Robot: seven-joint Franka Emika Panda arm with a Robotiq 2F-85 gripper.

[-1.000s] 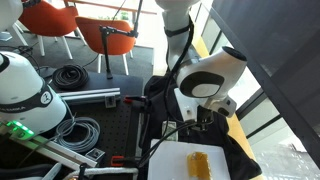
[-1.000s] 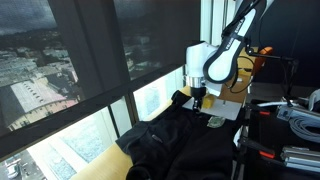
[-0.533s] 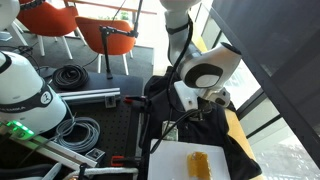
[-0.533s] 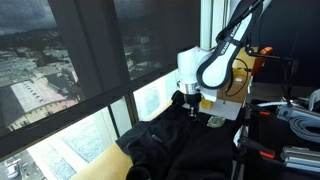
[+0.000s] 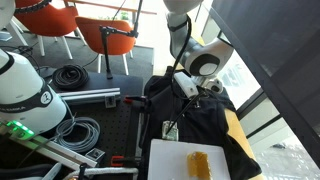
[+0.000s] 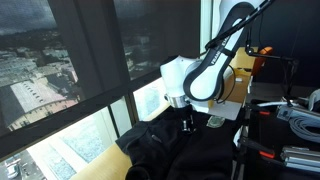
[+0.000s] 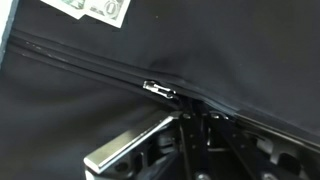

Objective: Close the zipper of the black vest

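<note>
Wrist view: zipper point(image 7: 160, 88) across black vest point(image 7: 70, 115), dollar bills at the top, claw point(image 7: 186, 122) state unclear.

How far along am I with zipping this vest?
Done: in the wrist view the zipper looks joined left of the slider. In hand: the gripper sits right at the slider; whether it grips the pull is unclear. Left: the stretch right of the slider on the black vest, length hidden.
</note>
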